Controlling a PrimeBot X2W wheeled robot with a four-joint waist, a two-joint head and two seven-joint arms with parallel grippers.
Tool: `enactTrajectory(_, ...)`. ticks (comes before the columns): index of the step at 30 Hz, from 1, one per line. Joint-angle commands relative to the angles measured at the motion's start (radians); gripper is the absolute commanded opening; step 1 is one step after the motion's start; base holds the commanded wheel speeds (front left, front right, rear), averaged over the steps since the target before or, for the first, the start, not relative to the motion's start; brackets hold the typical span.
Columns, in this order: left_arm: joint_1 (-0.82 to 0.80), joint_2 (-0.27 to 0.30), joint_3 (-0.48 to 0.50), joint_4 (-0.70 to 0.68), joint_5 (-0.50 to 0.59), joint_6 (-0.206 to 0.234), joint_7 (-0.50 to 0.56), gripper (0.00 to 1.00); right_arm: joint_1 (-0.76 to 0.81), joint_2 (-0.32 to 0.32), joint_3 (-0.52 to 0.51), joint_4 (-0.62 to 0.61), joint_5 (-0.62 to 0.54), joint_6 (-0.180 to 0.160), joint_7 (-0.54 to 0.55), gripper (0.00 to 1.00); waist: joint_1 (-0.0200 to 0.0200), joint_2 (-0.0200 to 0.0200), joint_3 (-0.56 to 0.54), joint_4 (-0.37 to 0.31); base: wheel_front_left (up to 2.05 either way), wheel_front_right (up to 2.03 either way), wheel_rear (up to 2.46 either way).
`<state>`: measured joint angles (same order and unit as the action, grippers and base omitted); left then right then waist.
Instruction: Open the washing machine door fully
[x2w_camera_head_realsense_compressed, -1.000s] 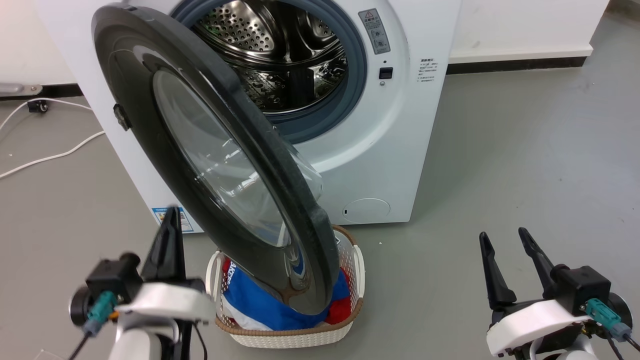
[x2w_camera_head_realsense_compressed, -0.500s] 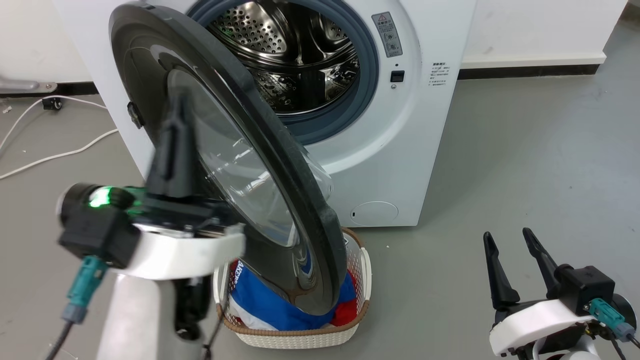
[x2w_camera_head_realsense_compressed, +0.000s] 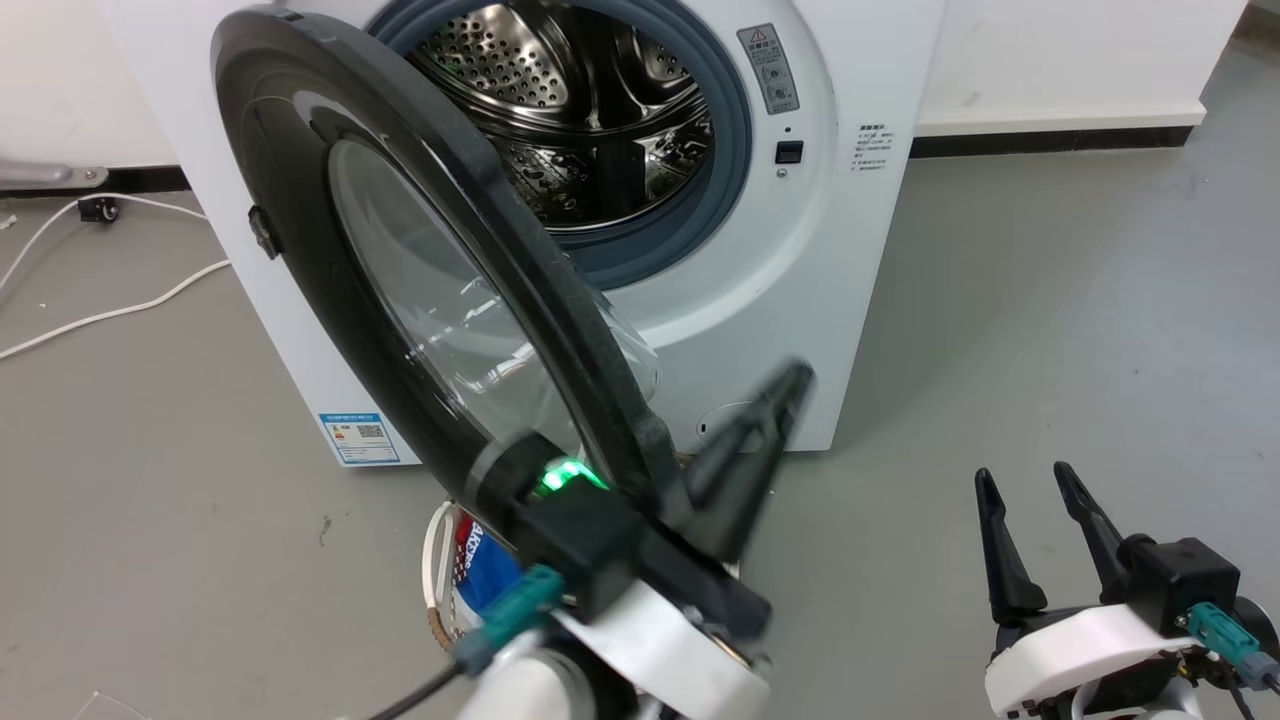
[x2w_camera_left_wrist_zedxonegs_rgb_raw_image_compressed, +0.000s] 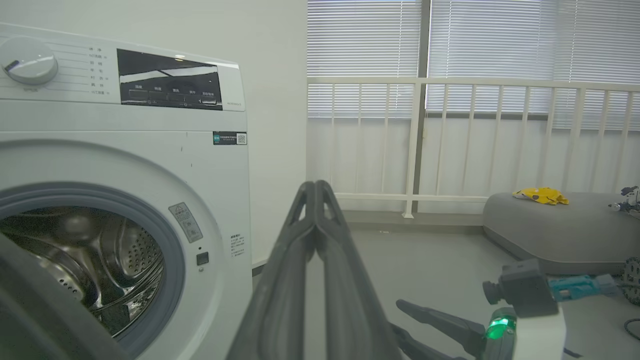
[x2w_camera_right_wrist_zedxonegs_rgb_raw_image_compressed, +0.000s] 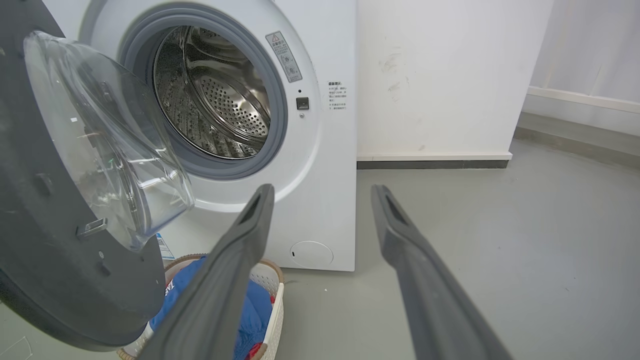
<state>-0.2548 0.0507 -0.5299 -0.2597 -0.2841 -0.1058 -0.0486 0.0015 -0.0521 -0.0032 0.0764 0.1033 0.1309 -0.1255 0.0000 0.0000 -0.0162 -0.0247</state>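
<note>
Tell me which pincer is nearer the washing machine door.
Left. The left pincer is by the door, at its lower rim; the right pincer hangs well aside.

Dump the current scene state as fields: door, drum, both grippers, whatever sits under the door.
door: washing machine door partly open, hinged on the head view's left, not fully swung back
drum: steel drum exposed, no laundry seen inside
left gripper: shut, holding nothing, just right of the door's lower rim in head view; contact unclear
right gripper: open, empty, apart from the washing machine
under door: white laundry basket with blue and red clothes
task: not done
</note>
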Motion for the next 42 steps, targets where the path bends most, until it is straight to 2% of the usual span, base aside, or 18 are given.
enactTrajectory(1,0.020,0.000,-0.020,0.020,-0.010,-0.002,0.017,0.00,0.011,0.003,0.001,-0.006,0.005,0.000,0.002,1.00,0.0000,0.0000,0.001,-0.003,0.00,0.00,0.00)
enactTrajectory(5,0.067,0.000,-0.102,0.127,-0.065,-0.008,0.087,0.00,0.017,0.003,-0.004,-0.007,0.006,0.000,0.010,1.00,0.0000,0.0000,0.006,-0.013,0.00,0.00,0.00)
enactTrajectory(10,0.094,0.001,-0.159,0.261,-0.069,-0.005,0.121,0.00,0.022,0.003,0.001,-0.012,0.008,0.000,0.016,1.00,0.0000,0.0000,0.011,-0.029,0.00,0.00,0.00)
enactTrajectory(16,0.051,0.001,-0.131,0.401,-0.024,0.049,0.049,0.00,0.022,0.003,0.002,-0.017,0.013,0.000,0.020,1.00,0.0000,0.0000,0.021,-0.040,0.00,0.00,0.00)
enactTrajectory(23,-0.015,0.000,-0.077,0.532,-0.046,0.104,-0.034,0.00,0.006,0.003,0.007,-0.013,0.015,0.000,0.027,1.00,0.0000,0.0000,0.030,-0.050,0.00,0.00,0.00)
enactTrajectory(37,-0.047,0.006,-0.054,0.626,-0.138,0.192,-0.107,0.00,0.006,0.003,0.003,0.001,0.025,0.000,0.025,1.00,0.0000,0.0000,0.030,-0.046,0.00,0.00,0.00)
enactTrajectory(42,-0.004,0.048,-0.038,0.600,-0.142,0.210,-0.116,0.00,0.014,0.003,-0.003,0.004,0.028,0.000,0.024,1.00,0.0000,0.0000,0.026,-0.035,0.00,0.00,0.00)
